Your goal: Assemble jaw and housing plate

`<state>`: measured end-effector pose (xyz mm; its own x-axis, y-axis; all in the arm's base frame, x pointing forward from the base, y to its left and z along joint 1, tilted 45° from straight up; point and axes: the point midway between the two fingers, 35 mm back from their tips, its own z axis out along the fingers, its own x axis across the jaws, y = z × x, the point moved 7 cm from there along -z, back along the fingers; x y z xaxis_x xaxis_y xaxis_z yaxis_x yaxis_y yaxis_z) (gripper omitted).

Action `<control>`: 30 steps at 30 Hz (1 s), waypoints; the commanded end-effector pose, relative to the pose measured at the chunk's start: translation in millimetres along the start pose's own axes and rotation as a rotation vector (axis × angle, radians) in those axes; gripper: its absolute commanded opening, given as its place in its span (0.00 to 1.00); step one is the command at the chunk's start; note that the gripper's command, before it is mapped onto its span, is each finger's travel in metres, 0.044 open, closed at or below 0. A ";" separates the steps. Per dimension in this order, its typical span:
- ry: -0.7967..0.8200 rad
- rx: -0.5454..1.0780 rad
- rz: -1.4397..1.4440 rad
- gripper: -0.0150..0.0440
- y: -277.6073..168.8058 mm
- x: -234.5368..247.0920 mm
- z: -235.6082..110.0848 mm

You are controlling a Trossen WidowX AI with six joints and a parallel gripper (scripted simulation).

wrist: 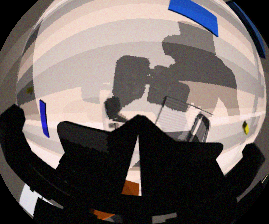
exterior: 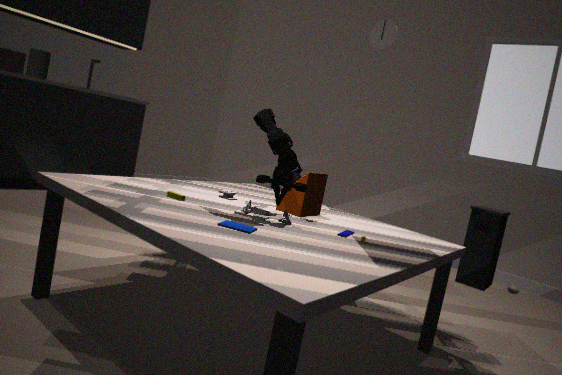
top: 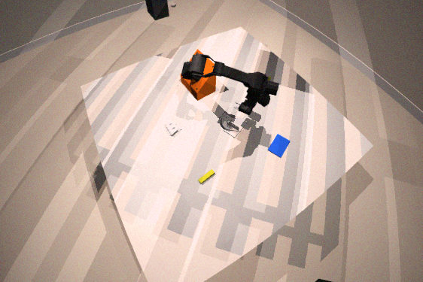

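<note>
My gripper is shut, its fingertips together low above the table; in the top view the arm hides them. The loose grey jaw is just beside and below the fingertips, partly hidden behind the fingers in the wrist view. Whether a thin part of it sits between them is not visible. The base with the mounted jaw stands close by. A small pale piece with dark spots, likely the housing plate, lies apart on the table. Pins and stubs are too small to tell.
An orange block stands by the arm. A blue plate, a yellow bar, a small dark blue piece and a small yellow piece lie on the table.
</note>
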<state>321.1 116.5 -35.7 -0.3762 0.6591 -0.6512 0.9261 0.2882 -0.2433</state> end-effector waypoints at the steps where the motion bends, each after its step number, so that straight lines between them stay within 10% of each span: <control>1: -0.005 0.007 -0.010 0.25 -1.6 0.9 10.0; 30: -0.008 0.009 -0.009 0.25 -3.6 0.3 46.4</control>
<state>320.3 85.1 -66.7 -0.3775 0.6559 -0.6537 0.9257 0.2854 -0.2483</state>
